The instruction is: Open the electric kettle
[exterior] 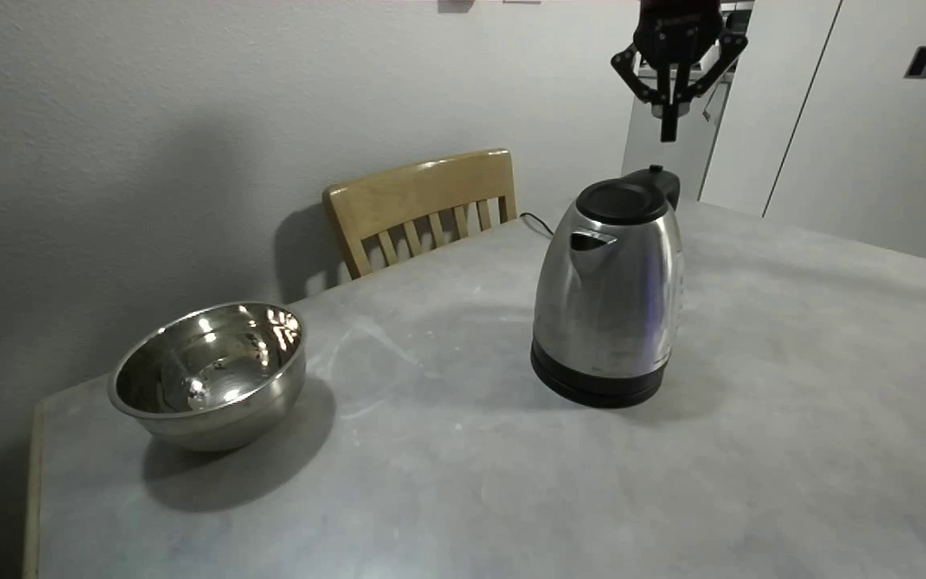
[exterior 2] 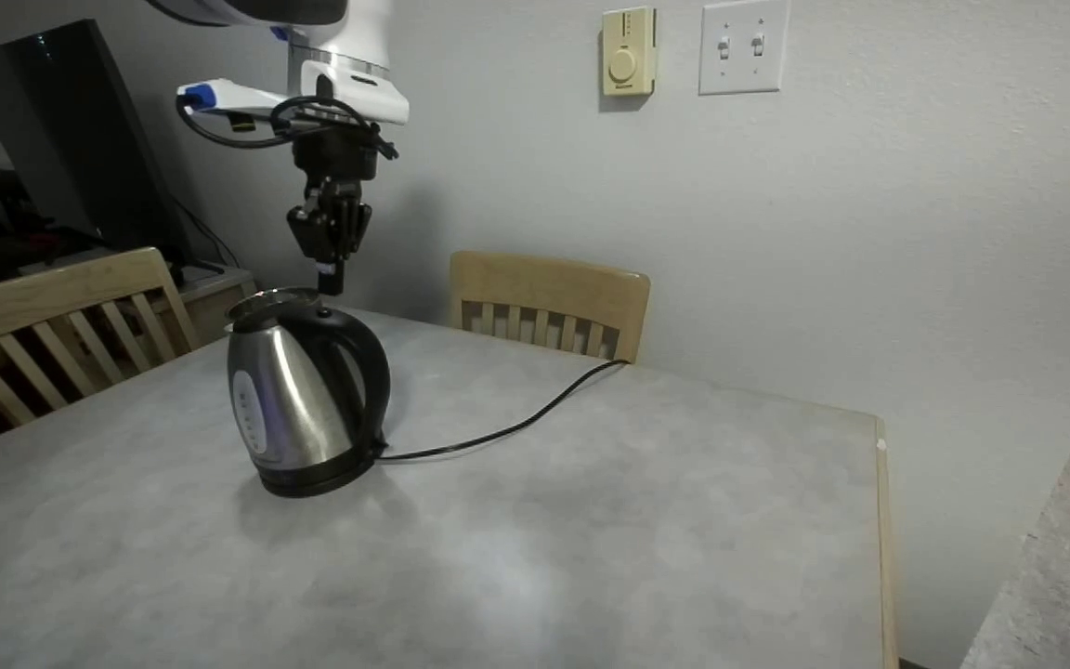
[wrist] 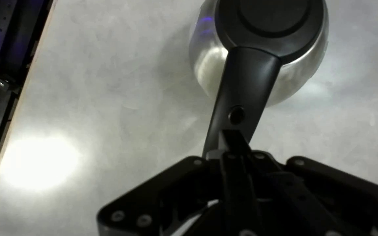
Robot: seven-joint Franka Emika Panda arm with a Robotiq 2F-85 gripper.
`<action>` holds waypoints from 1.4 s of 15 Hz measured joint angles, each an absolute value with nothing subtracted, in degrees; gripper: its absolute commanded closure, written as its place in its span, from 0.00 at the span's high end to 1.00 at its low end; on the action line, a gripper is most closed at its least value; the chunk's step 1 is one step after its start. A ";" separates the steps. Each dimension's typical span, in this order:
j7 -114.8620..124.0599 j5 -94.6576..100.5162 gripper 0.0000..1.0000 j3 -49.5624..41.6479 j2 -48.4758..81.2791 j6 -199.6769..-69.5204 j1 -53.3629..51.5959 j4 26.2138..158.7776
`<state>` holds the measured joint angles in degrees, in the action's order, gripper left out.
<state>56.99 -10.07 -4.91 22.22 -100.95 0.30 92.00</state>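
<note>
The electric kettle, brushed steel with a black base, stands upright on the table in both exterior views. The wrist view shows its steel side from above. Its black lid lies closed; it also shows in the wrist view. A round button sits on top of the black handle. My gripper is shut with nothing held, fingers pointing down. In an exterior view it hangs a little above the handle top. In the wrist view its fingertips overlap the handle beside the button.
A shiny steel bowl stands on the grey table near the wall. A black cord runs from the kettle base to the table edge. Wooden chairs stand at the table's edges.
</note>
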 measured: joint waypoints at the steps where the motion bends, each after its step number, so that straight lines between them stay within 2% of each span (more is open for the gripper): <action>1: 56.86 -10.23 0.00 -4.91 22.71 -100.94 0.46 91.97; 21: 56.55 -10.42 0.00 -4.34 24.68 -100.79 0.10 90.26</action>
